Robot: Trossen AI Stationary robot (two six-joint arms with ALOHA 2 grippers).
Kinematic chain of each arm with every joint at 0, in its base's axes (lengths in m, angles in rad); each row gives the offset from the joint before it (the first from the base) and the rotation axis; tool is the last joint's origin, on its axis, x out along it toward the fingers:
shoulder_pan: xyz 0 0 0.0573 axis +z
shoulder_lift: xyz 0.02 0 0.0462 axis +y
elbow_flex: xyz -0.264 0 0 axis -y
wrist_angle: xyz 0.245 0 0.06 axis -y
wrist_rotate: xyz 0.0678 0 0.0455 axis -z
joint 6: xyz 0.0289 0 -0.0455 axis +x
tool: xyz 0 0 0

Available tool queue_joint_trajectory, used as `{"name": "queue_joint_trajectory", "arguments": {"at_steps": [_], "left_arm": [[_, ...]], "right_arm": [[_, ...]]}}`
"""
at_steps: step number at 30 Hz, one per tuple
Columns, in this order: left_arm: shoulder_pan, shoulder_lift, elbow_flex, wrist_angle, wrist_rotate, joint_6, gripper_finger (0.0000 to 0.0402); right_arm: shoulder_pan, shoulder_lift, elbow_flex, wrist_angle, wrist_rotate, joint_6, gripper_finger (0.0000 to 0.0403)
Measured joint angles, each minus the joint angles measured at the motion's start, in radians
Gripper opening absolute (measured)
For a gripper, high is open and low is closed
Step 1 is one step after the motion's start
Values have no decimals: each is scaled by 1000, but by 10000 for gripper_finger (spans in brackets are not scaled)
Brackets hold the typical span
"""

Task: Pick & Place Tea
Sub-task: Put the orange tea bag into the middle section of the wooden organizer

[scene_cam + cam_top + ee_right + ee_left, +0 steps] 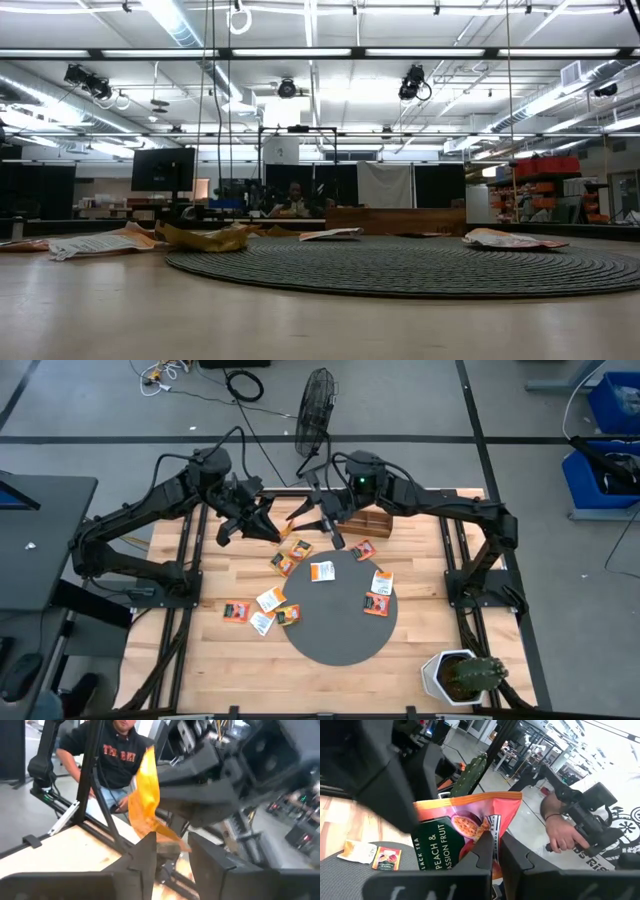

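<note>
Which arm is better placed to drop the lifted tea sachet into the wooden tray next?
Left, probably: the left gripper clamps the peach tea sachet, raised near the table's back. The right gripper is open close by, gripping nothing, though the wooden tray lies on its side.

A dark round mat [335,625] is lying at the centre of the wooden table [420,560], with a wooden tray [370,520] sitting near the top centre. A potted cactus [462,677] is standing lower right, a fan [316,410] on the floor above.
</note>
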Motion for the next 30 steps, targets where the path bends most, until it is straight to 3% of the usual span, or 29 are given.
{"name": "queue_joint_trajectory", "arguments": {"at_steps": [11,14,23,30], "left_arm": [[0,0,0,-6,-1,0,13],[0,0,0,-7,-1,0,14],[0,8,0,-9,-12,-8,13],[0,20,0,-11,-11,-7,14]], "right_arm": [[20,-30,0,-29,-1,-44,149],[27,-27,0,-32,52,-67,151],[33,-25,0,-32,103,-107,140],[36,-19,0,-47,104,-109,109]]}}
